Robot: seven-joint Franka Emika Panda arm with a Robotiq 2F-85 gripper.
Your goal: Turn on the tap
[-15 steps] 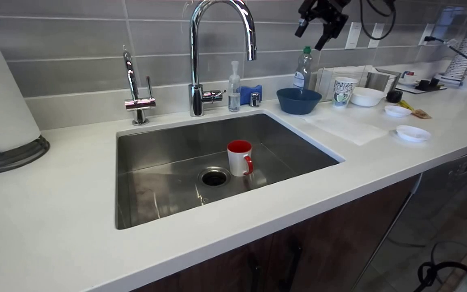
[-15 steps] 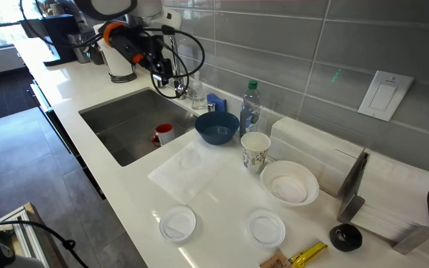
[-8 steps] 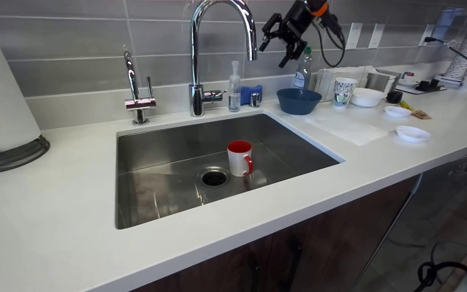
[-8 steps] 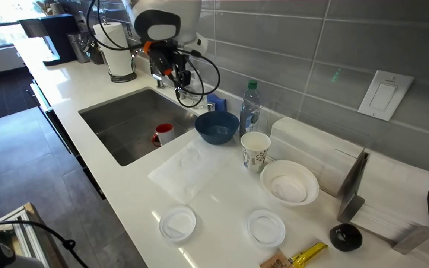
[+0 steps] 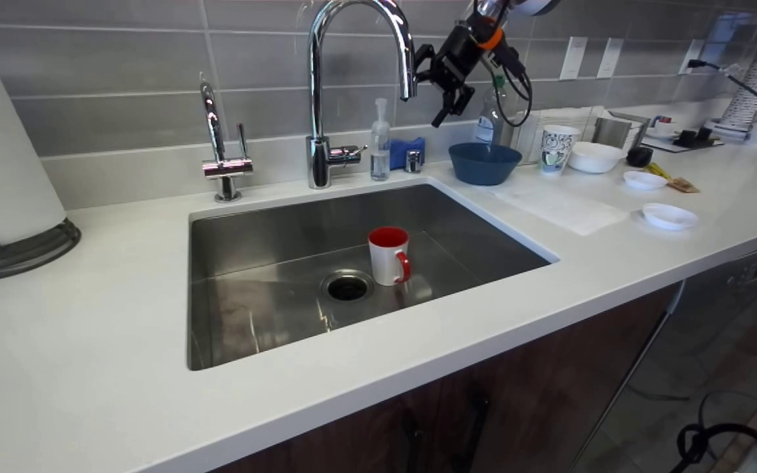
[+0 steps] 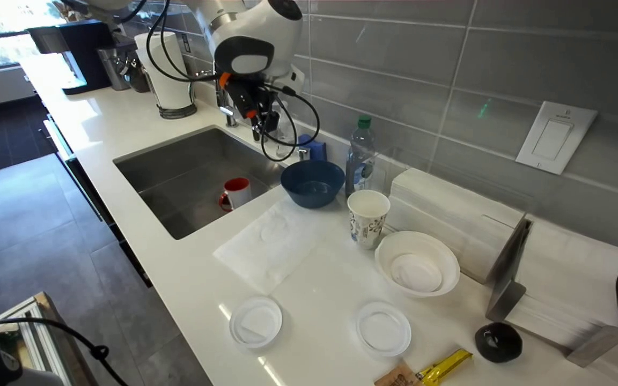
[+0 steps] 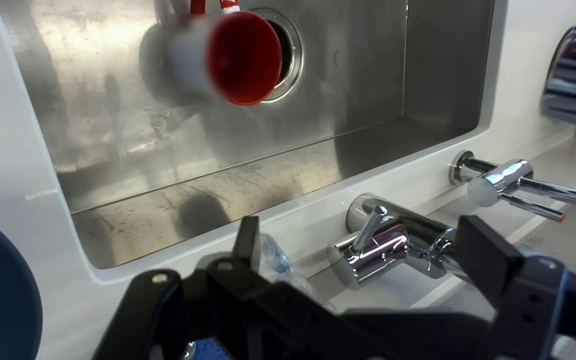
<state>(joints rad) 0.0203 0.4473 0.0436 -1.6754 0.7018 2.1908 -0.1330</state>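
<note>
Tall, glossy chrome tap, high arched spout, slim side lever

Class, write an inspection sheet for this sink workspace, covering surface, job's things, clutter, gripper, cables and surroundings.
Surface: white countertop around a steel sink.
Job's things: tall chrome tap with a side lever at its base; no water stream seen.
Clutter: upright mug in the sink beside the drain; blue bowl and patterned cup on the countertop.
Gripper: open, holding nothing.
Cables: black cable looping beside the gripper.
Surroundings: grey tiled wall; paper towel roll.
</note>
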